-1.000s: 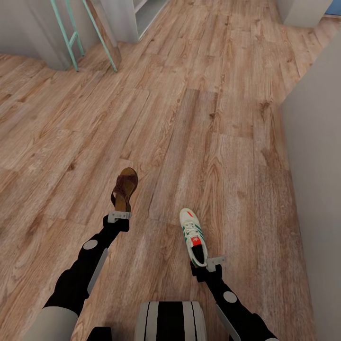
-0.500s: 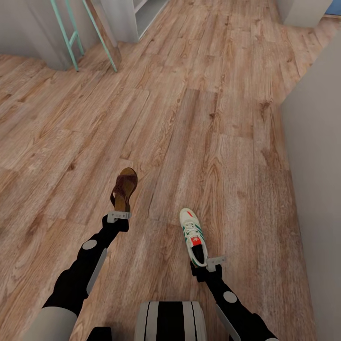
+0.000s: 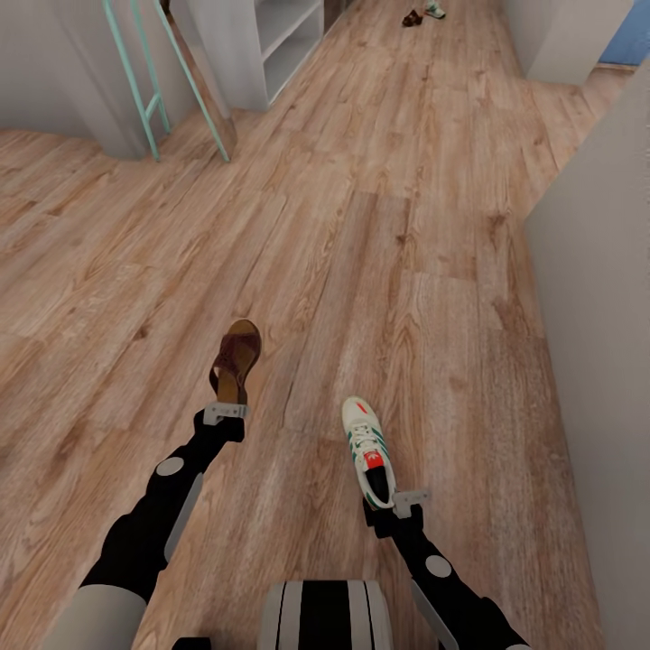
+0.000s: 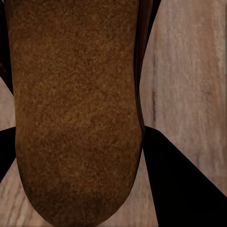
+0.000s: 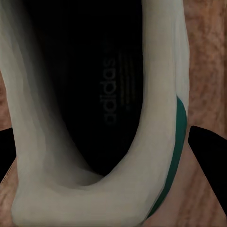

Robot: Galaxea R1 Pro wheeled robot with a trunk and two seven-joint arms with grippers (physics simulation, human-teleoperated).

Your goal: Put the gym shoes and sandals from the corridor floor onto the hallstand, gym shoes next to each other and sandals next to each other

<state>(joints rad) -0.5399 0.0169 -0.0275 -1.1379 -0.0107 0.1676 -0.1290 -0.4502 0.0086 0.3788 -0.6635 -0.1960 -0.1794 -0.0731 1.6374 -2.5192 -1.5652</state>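
My left gripper (image 3: 226, 413) is shut on the heel of a dark brown sandal (image 3: 236, 359), held above the wood floor (image 3: 406, 271) with its toe pointing away. The left wrist view looks onto the sandal's tan insole (image 4: 75, 109). My right gripper (image 3: 394, 499) is shut on the heel of a white gym shoe (image 3: 366, 447) with green stripes and a red tongue patch. Its white collar and dark inside (image 5: 156, 142) show in the right wrist view. Far down the corridor lie the second sandal (image 3: 411, 18) and the second gym shoe (image 3: 435, 10). A pale white shelved unit (image 3: 280, 41), apparently the hallstand, stands at the far left.
A teal ladder-like frame (image 3: 149, 90) leans at the far left beside a grey wall. Another grey wall (image 3: 596, 316) runs close along my right side. A pale block (image 3: 564, 36) stands at the far right. Open floor stretches ahead between them.
The whole head view has shifted, bringing the far end of the corridor with the second sandal and shoe into sight. Both grippers keep the same hold on their shoes.
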